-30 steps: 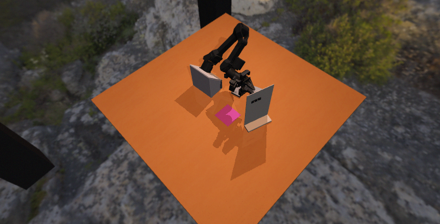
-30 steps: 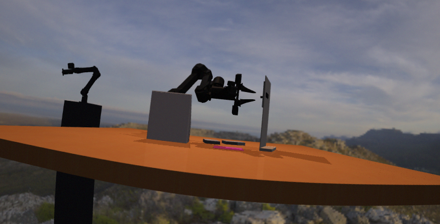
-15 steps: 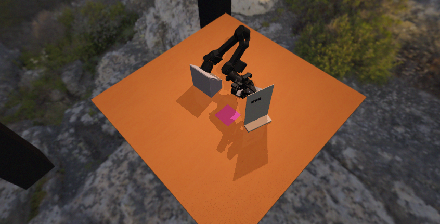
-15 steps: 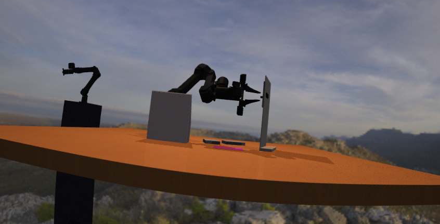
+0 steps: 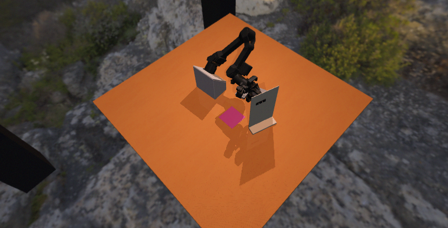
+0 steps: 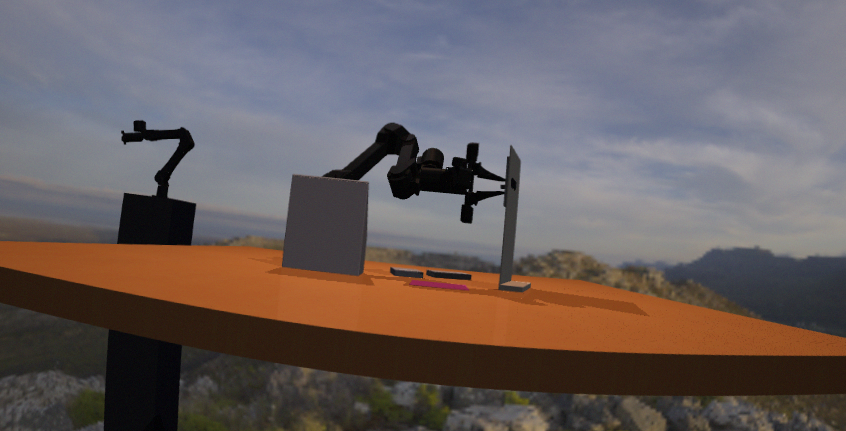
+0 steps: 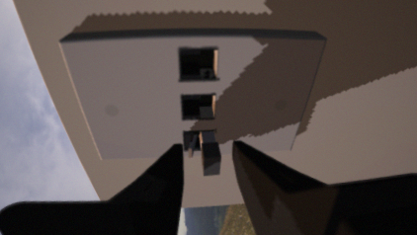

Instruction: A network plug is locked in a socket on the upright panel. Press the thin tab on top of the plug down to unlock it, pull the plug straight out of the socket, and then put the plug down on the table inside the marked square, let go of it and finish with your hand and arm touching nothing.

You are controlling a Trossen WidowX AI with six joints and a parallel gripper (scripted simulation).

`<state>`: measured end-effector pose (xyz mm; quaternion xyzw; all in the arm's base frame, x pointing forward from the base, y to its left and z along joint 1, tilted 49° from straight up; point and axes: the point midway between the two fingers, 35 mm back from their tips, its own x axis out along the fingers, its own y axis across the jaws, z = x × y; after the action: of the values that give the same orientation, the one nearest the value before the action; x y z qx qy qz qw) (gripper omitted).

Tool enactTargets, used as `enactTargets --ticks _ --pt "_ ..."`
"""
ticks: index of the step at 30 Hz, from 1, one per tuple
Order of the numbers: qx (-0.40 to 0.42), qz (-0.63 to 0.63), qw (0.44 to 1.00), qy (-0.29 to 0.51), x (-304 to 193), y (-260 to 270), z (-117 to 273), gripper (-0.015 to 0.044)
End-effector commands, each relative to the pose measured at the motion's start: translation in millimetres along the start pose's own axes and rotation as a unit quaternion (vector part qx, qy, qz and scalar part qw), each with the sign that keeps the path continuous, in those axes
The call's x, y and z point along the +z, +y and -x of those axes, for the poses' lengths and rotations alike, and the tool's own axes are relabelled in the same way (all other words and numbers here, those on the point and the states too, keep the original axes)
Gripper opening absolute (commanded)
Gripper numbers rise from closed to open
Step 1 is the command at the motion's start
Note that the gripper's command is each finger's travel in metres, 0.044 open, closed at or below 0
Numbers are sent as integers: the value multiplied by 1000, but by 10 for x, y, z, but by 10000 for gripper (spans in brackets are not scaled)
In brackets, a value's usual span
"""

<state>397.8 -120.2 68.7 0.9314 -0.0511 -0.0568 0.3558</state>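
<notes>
Between the two dark fingertips, at twelve o'clock from the tool (image 7: 208,153), the small boxy grey plug (image 7: 210,157) juts from the nearest of three square sockets in the flat, matte grey panel (image 7: 138,99). Fingers stand narrowly parted, gripping nothing. At the panel's foot, a magenta square (image 5: 231,116) marks the smooth orange desk (image 5: 175,151).

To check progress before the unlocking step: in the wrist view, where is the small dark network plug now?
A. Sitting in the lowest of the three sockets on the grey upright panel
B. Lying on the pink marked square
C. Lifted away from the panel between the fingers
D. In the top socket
A: the small dark network plug still projects from the lowest opening of the grey upright panel, ahead of the black hand.
</notes>
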Motion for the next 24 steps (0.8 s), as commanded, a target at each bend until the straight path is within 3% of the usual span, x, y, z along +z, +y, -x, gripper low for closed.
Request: enactTargets --ticks 1,16,24 --pt "2 -3 1000 -1 4 8 -14 103" --pt "2 -3 1000 -1 4 8 -14 3" --pt "2 -3 1000 -1 -1 8 4 0"
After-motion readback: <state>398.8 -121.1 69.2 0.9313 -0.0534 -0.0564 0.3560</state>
